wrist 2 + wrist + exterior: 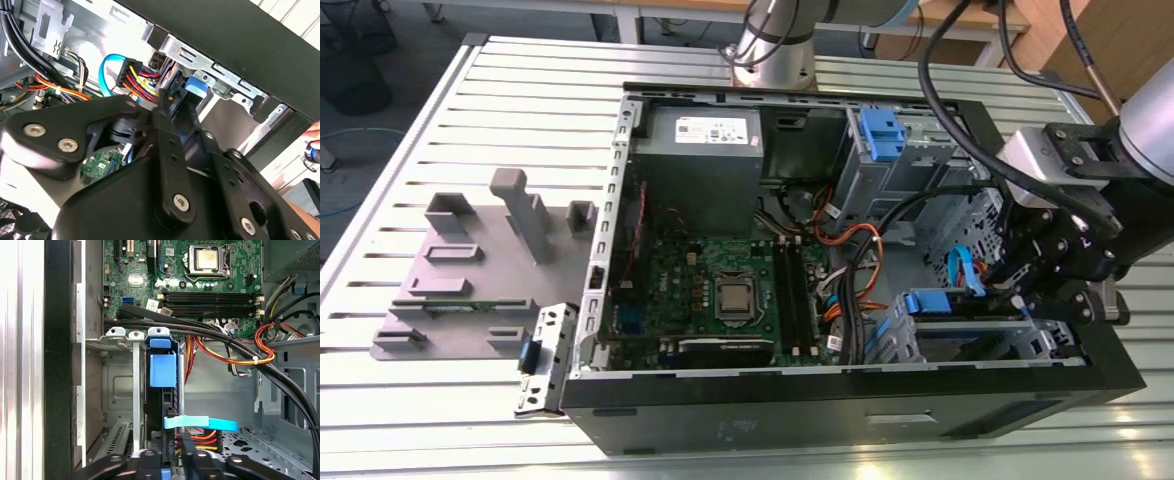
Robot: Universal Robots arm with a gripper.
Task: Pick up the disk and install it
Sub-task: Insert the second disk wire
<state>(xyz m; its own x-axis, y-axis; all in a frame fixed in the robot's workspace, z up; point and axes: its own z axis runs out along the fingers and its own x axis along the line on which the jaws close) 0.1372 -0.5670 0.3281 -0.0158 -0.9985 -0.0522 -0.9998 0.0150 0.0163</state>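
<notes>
Blue plastic marks the disk (163,371) — it stands on edge in the metal drive cage (118,374) at the front corner of the open computer case (854,415), directly ahead of the gripper (170,460) in the first wrist view. Its blue end tab faces up out of the open case; the drive body behind the tab is largely hidden by the cage rails. In the exterior view the same blue tab (937,302) sits just beside the gripper (1051,275), which hangs over the cage end of the case.

Gripper state: the black fingers (150,462) lie close on either side of the disk's connector end, where a light-blue data cable (200,423) and a bundle of coloured power wires (200,437) meet it. Whether the fingers clamp the carrier or merely straddle it cannot be told.

Handling judgement: the disk is rigid, dense for its size and shock-sensitive — not to be dropped or twisted. Bare metal faces would be slick. The plastic carrier flexes slightly, so the long carrier edges look the soundest hold, clear of the connector and label. The black cables (200,332) crossing close above the cage are a snag risk.
</notes>
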